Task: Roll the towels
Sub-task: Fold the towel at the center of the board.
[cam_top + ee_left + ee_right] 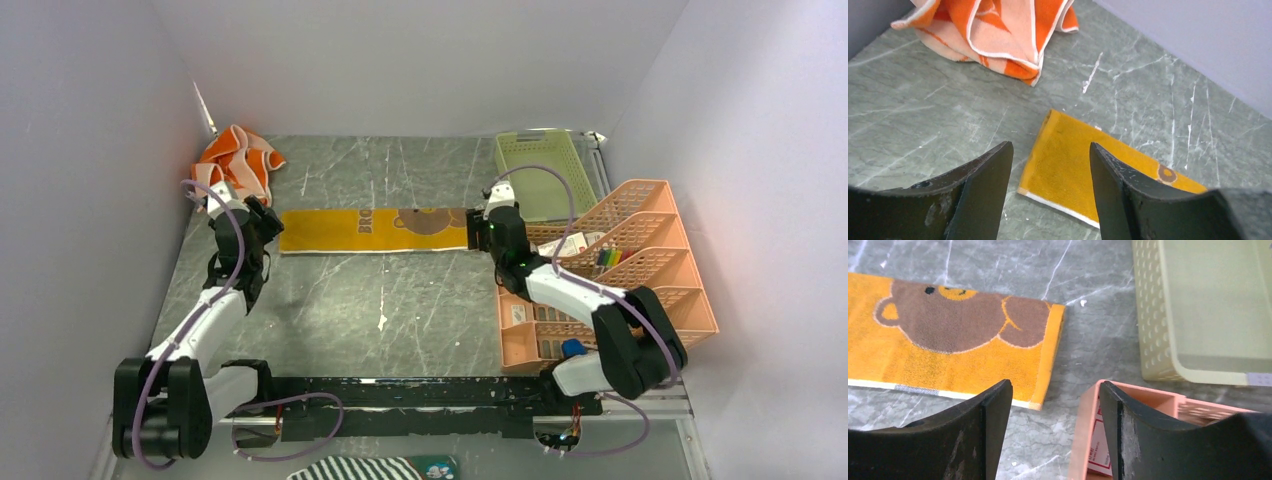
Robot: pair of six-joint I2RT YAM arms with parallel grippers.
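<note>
Both the left hand (1050, 150) and right hand (1055, 385) are hovering open by the short ends of the limp, light mustard towel (375, 230), likely pinch points.

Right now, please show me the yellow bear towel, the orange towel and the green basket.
yellow bear towel (375, 231), top view, its flat middle.
orange towel (998, 30), left wrist view, its crumpled folds.
green basket (1150, 315), right wrist view, its perforated left wall.

The top view looks down on the whole table (400, 310) from afar. Each wrist camera looks closely past its own fingers (983, 195); all share the yellow towel (340, 230) just beyond them
</note>
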